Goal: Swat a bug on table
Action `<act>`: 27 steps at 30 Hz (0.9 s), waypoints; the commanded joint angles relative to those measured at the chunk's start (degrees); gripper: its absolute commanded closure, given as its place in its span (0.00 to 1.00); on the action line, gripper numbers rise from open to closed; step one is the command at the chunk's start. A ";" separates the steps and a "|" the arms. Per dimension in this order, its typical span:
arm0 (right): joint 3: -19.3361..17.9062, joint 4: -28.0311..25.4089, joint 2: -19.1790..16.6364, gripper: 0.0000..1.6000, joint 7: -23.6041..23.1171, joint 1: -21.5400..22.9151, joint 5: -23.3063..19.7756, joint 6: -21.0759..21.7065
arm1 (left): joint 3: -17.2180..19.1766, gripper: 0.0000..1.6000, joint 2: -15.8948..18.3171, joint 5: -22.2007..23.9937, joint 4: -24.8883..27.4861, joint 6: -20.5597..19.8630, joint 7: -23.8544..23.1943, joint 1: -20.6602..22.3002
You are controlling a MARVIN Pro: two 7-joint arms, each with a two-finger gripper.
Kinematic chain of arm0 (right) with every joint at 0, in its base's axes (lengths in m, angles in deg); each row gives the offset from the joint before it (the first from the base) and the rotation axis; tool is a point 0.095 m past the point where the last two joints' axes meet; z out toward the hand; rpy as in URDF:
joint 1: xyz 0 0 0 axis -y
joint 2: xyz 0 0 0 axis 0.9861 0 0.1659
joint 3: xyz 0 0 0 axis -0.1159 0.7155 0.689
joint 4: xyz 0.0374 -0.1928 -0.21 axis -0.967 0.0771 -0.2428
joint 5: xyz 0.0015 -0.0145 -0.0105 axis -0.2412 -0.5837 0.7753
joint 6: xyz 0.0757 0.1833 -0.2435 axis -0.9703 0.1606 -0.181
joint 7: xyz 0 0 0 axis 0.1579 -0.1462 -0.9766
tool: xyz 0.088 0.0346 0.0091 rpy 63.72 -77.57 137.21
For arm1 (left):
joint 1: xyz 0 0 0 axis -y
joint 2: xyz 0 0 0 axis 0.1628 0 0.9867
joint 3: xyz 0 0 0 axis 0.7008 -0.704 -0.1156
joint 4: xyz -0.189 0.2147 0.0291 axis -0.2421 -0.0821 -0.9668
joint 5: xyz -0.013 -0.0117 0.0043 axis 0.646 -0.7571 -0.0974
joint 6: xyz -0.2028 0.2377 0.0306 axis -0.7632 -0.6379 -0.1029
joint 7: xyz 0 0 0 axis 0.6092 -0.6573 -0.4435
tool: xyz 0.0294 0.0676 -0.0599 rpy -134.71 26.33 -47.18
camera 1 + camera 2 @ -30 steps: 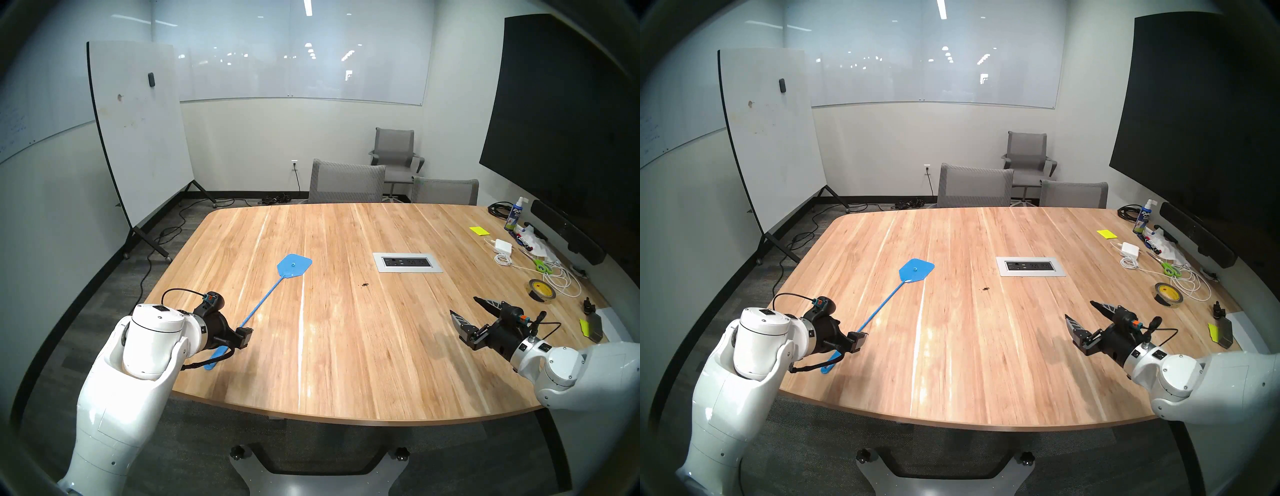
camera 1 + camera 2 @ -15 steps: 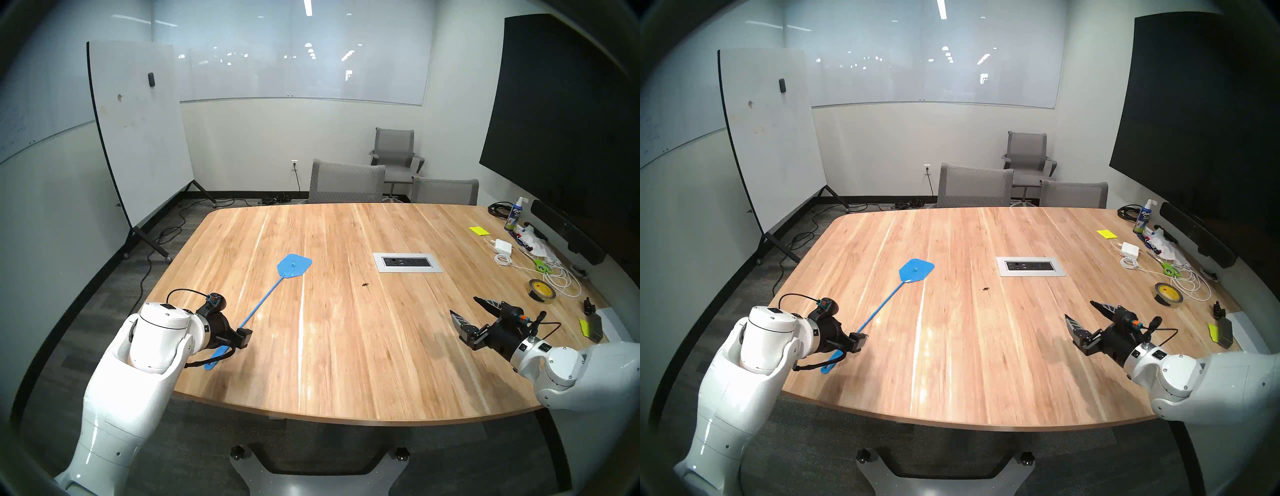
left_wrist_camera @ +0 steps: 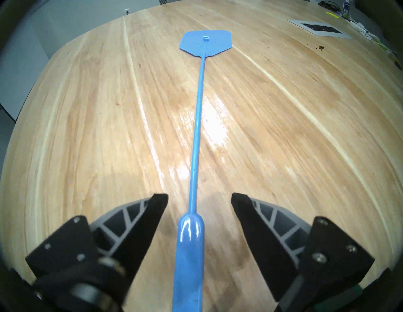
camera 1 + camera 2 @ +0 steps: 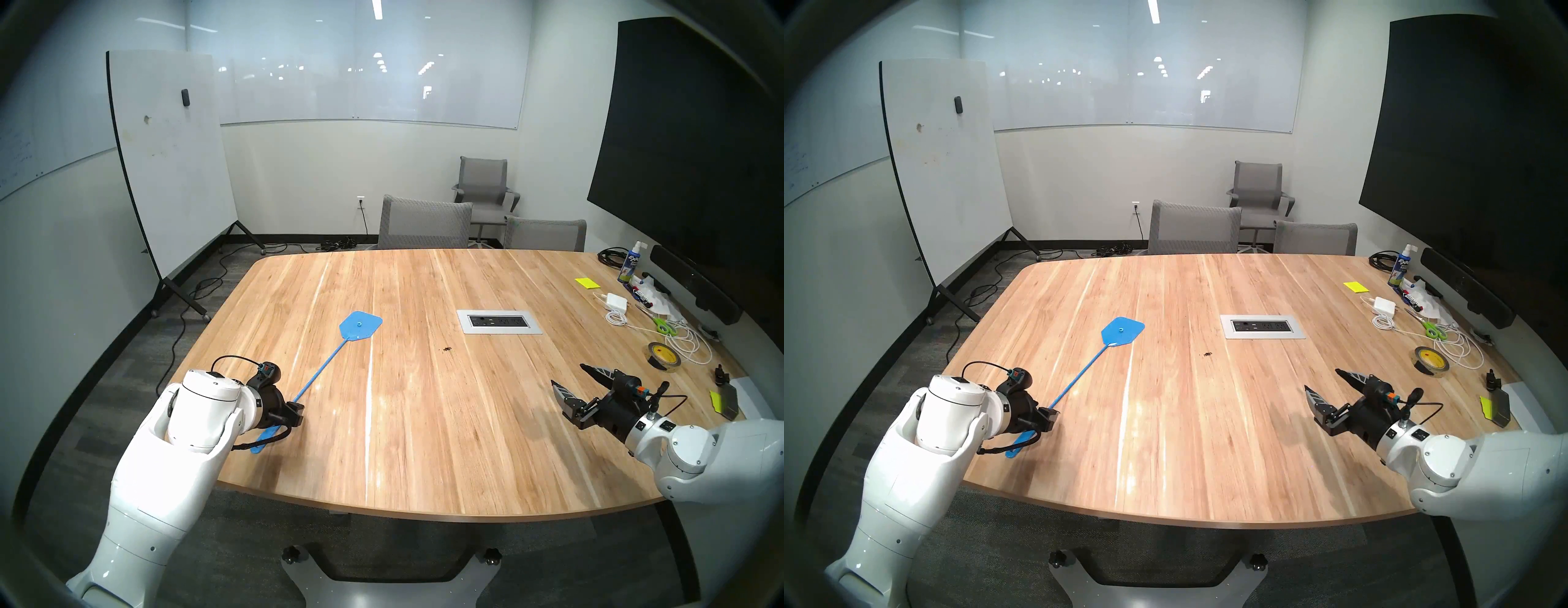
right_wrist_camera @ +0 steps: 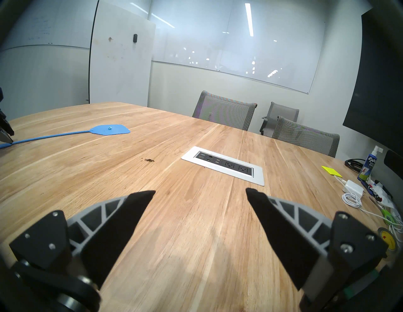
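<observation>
Blue swatter (image 3: 197,139) flat on table (image 4: 424,424), thick grip end nearest, running between fingers of L gripper (image 3: 199,197). L jaws spread wide either side of grip, not touching it, nothing held. Thin shaft leading away from gripper to flat head (image 4: 361,326), lying down on wood, well out toward table middle.

R gripper (image 4: 570,375) over near right part of table, jaws also wide apart, empty.

Bug (image 4: 446,349): small dark crumb cluster on bare wood, to right of swatter head and a bit nearer robot than it, well apart from head, not under it. Roughly between swatter head and R gripper; ahead-left in R wrist view (image 5: 149,160). Seen far upper right in L wrist view (image 3: 321,47).

Silver outlet panel (image 4: 499,322) just beyond bug, to its right. Further right: tape roll (image 4: 664,356), green scissors (image 4: 665,326), white cable coil (image 4: 689,346).
</observation>
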 commanded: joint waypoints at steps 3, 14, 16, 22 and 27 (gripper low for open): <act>-0.36 0.14 0.06 0.00 0.00 0.53 0.06 -0.13 | 0.01 0.26 -0.14 -0.12 0.49 0.63 0.25 0.09; -0.36 0.14 0.06 0.00 0.00 0.53 0.06 -0.13 | -0.03 0.33 -0.32 -0.30 -0.07 0.81 0.51 -0.02; -0.36 0.14 0.06 0.00 0.00 0.54 0.06 -0.13 | -0.07 0.32 -0.40 -0.34 -0.35 0.88 0.57 0.07; -0.36 0.14 0.06 0.00 0.00 0.54 0.06 -0.13 | -0.27 0.29 -0.46 -0.41 -0.68 0.90 0.69 0.17; -0.35 0.14 0.06 0.00 0.00 0.54 0.06 -0.13 | -0.48 0.31 -0.55 -0.57 -1.08 1.14 0.85 0.09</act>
